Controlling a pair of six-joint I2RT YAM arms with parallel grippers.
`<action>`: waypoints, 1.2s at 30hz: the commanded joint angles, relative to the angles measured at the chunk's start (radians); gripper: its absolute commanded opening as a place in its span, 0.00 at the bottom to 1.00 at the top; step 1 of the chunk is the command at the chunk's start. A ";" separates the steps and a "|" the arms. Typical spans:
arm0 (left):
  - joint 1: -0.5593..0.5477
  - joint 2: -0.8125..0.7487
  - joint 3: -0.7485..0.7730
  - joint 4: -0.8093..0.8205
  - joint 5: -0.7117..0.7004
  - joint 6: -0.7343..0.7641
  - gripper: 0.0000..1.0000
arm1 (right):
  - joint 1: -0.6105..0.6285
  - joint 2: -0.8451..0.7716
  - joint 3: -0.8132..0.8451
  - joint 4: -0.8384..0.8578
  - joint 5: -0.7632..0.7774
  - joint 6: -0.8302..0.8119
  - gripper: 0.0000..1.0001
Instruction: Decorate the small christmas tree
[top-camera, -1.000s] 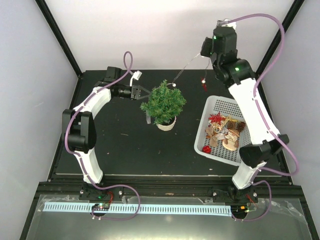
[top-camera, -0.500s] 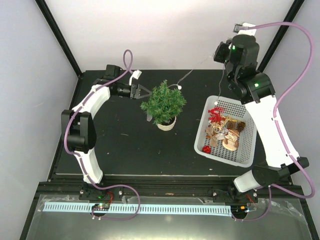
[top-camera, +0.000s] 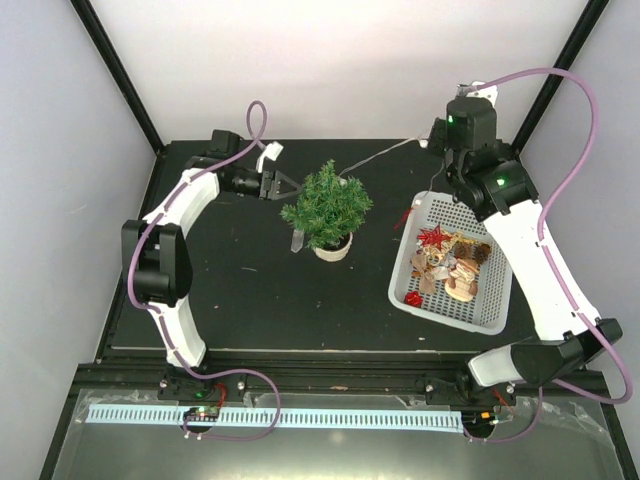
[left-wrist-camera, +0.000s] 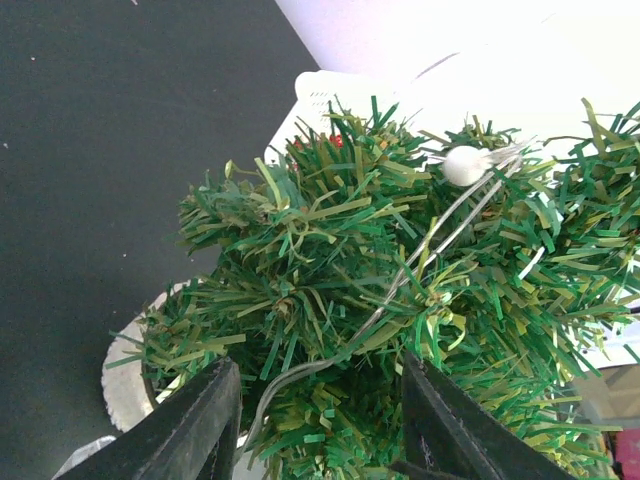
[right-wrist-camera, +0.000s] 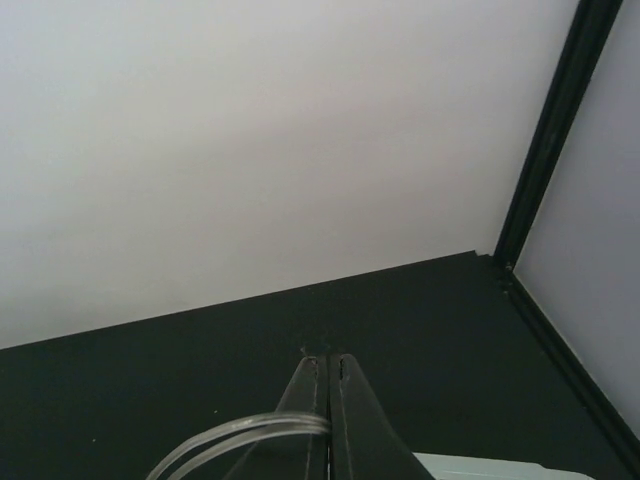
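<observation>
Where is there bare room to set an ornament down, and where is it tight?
Widest bare patch: table between the small christmas tree, white basket and near edge. Also free: between tree and left arm. Crowded: the tree's left side, where the left gripper sits, and its far side, where a clear wire runs to the right gripper. Tree-basket gap is narrow.
</observation>
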 joint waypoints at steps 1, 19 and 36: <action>0.009 -0.040 0.051 -0.054 -0.021 0.051 0.46 | 0.003 -0.029 -0.007 -0.025 0.087 -0.013 0.01; 0.029 -0.101 0.221 -0.289 -0.117 0.216 0.46 | 0.106 -0.112 -0.257 -0.179 0.164 0.023 0.01; 0.029 -0.165 0.198 -0.301 -0.191 0.249 0.46 | 0.470 -0.073 -0.315 -0.428 0.207 0.130 0.01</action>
